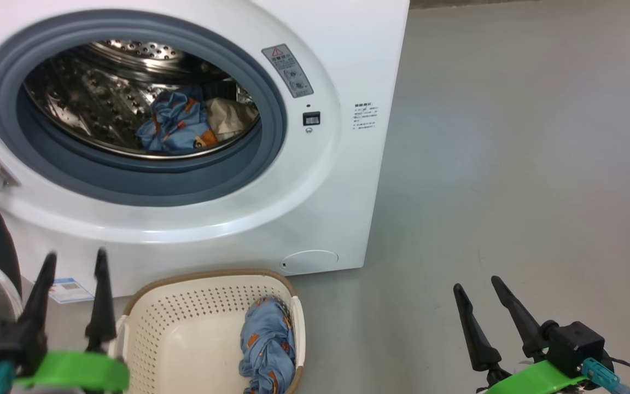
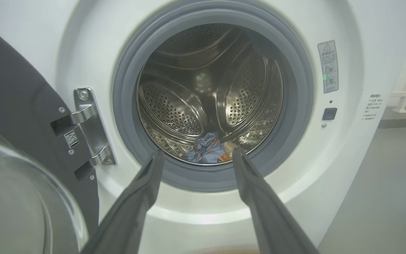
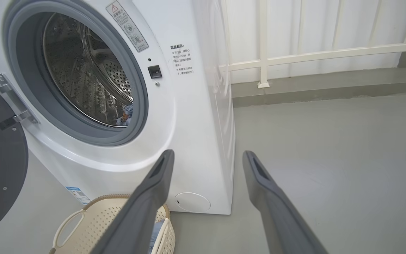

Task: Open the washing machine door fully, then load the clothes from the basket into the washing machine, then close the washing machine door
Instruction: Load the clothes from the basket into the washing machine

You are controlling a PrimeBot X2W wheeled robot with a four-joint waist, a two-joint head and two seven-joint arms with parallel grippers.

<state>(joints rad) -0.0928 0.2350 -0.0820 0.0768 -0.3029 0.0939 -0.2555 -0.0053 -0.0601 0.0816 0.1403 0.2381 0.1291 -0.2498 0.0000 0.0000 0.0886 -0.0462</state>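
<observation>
L fingers [image 1: 101, 298] spread wide, empty, touching nothing, in front of washing machine [image 1: 320, 180]; R fingers [image 1: 473, 331] wide too, empty, off to machine's right.

Washing machine [image 1: 342, 191] white, gasket [image 1: 145, 186] grey-blue, drum [image 1: 85, 104] perforated steel. Inside it: blue garment [image 1: 175, 123] with orange print, cream garment [image 1: 230, 117]. Before it: cream perforated basket [image 1: 184, 312], brown rim.
</observation>
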